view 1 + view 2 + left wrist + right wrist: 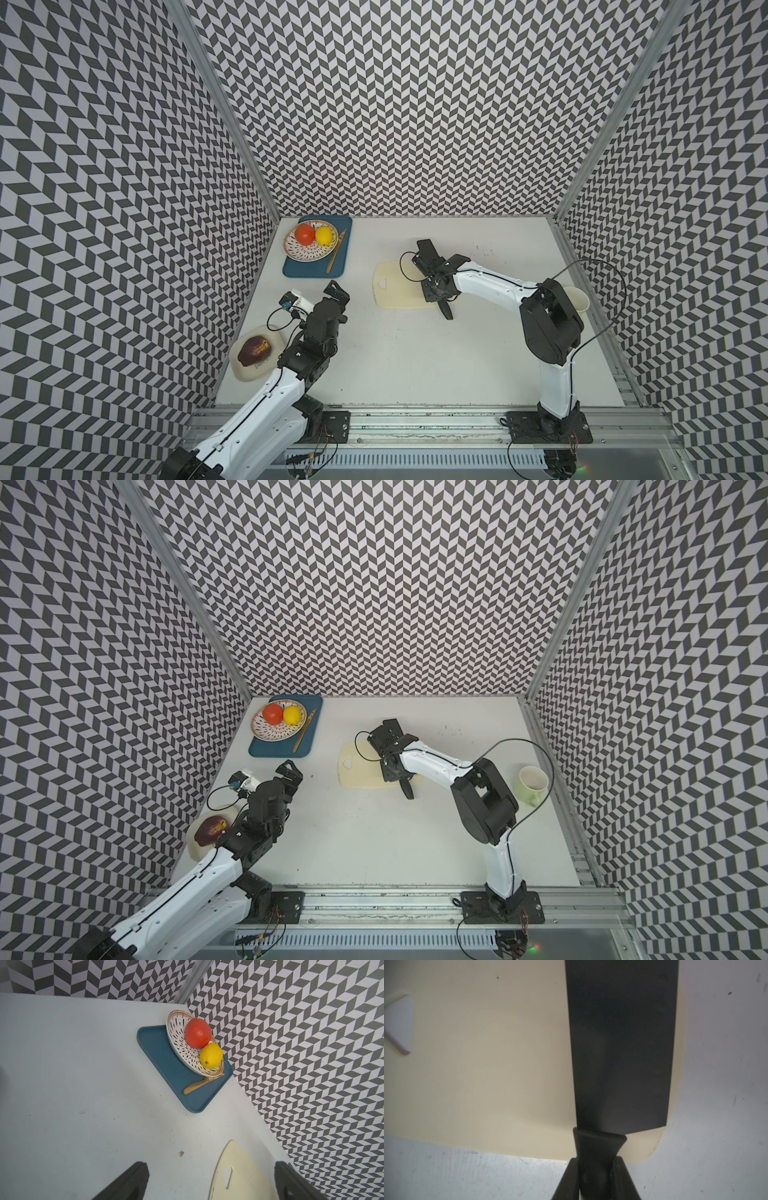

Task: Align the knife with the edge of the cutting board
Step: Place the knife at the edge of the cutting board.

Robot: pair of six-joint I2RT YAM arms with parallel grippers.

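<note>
Black knife (618,1043), cream cutting board (477,1074), blue tray (162,1055)

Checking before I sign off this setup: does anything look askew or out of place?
Nothing spilled or broken. The knife lies across the cutting board near one short end, its handle sticking out past the long edge, gripped by the right gripper. On the tray, a wooden knife pokes under the bowl.

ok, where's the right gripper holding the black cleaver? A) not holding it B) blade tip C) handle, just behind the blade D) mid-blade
C: the right wrist view shows the right gripper shut on the knife at its handle, just behind the blade, with the blade over the cutting board.
</note>
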